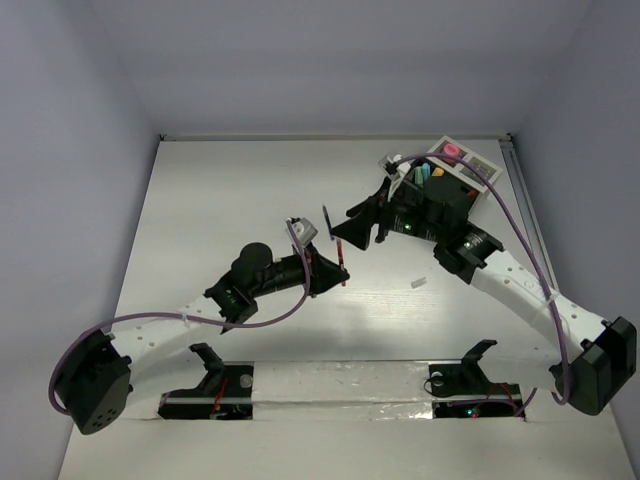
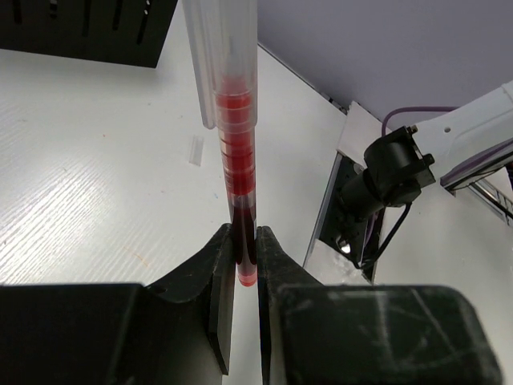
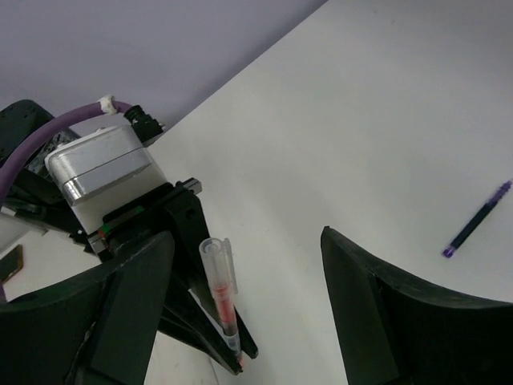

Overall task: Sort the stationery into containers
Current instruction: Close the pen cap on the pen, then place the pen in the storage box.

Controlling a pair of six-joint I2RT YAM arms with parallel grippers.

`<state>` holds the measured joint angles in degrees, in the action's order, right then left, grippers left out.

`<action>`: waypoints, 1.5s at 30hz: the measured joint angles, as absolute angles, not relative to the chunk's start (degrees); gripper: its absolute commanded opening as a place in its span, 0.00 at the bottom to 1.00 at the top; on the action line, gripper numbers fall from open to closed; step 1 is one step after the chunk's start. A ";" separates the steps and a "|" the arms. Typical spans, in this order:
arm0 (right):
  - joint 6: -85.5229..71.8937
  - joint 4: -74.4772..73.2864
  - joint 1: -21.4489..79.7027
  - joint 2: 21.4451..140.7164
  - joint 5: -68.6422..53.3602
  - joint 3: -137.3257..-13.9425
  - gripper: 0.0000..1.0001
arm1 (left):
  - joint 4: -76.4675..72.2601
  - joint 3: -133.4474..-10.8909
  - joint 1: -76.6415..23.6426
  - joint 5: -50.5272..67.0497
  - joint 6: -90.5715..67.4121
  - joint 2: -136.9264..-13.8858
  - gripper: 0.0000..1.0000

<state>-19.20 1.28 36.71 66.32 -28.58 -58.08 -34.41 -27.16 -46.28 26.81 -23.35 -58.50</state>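
Observation:
My left gripper is shut on the lower end of a red pen with a clear cap, held off the table at mid-table. My right gripper is open just beyond it. In the right wrist view the red pen stands between its fingers, near the left one and touching neither. A dark blue pen lies on the table. The black organizer with a white section stands at the far right, with markers and a pink-capped bottle in it.
A small white scrap lies on the table right of the grippers. Two recessed cutouts sit at the near edge. Walls close the table on the left, back and right. The right arm crosses the left wrist view.

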 measured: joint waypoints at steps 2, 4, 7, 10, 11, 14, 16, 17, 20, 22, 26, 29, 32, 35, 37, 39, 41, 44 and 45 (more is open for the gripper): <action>-19.33 1.34 36.71 66.81 -30.30 -58.11 0.75 | -34.41 -27.24 -46.28 26.81 -23.33 -58.92 0.00; -19.70 1.45 36.71 67.18 -31.55 -58.11 0.68 | -34.44 -27.46 -46.28 26.81 -23.33 -59.59 0.00; -20.12 1.72 36.71 67.64 -33.15 -58.11 0.61 | -34.44 -27.59 -46.28 26.81 -23.35 -60.36 0.00; -20.51 1.91 36.71 68.40 -34.15 -58.11 0.49 | -34.48 -28.03 -46.28 26.81 -23.40 -60.90 0.00; -20.82 1.96 36.71 68.71 -34.41 -58.11 0.48 | -34.48 -28.23 -46.28 26.79 -23.40 -61.04 0.00; -21.15 2.00 36.71 69.36 -34.79 -58.11 0.47 | -34.50 -28.53 -46.28 26.76 -23.40 -61.08 0.00; -21.17 2.02 36.71 69.58 -34.89 -58.11 0.28 | -34.54 -28.82 -46.28 26.76 -23.40 -61.08 0.00; -21.34 2.13 36.71 69.58 -34.83 -58.06 0.24 | -34.54 -28.99 -46.28 26.74 -23.42 -61.08 0.00; -21.04 3.01 36.71 69.23 -34.65 -57.58 0.11 | -34.48 -29.28 -46.28 26.74 -23.59 -61.14 0.00; -20.99 3.14 36.71 69.08 -34.46 -57.32 0.00 | -34.50 -29.30 -46.28 26.74 -23.75 -61.21 0.00; -21.19 3.99 36.69 68.53 -33.58 -56.21 0.00 | -34.28 -29.34 -46.28 26.74 -24.12 -61.30 0.00; -21.28 4.58 36.69 67.68 -33.19 -54.98 0.00 | -33.08 -29.78 -46.44 26.72 -24.25 -61.32 0.00; -21.67 6.33 36.53 67.13 -32.75 -53.43 0.00 | -30.52 -31.24 -46.15 26.65 -24.25 -61.30 0.00; -23.07 10.83 36.51 66.46 -30.94 -49.93 0.00 | -26.81 -32.64 -44.56 28.27 -24.82 -61.32 0.00; -24.12 13.23 36.51 65.82 -29.36 -47.97 0.00 | -25.43 -33.06 -43.42 29.65 -25.34 -61.36 0.00; -25.02 14.79 36.62 65.30 -27.90 -46.50 0.00 | -24.40 -33.45 -42.87 30.76 -25.78 -61.67 0.00; -25.58 15.62 36.80 64.86 -26.57 -45.58 0.00 | -24.08 -33.89 -42.61 31.57 -26.11 -62.33 0.00; -26.39 15.90 36.86 64.23 -25.23 -44.82 0.00 | -24.49 -33.89 -42.48 32.38 -26.72 -62.96 0.00; -26.87 15.94 36.86 64.20 -24.75 -44.75 0.00 | -24.77 -33.89 -42.41 32.60 -26.98 -63.20 0.00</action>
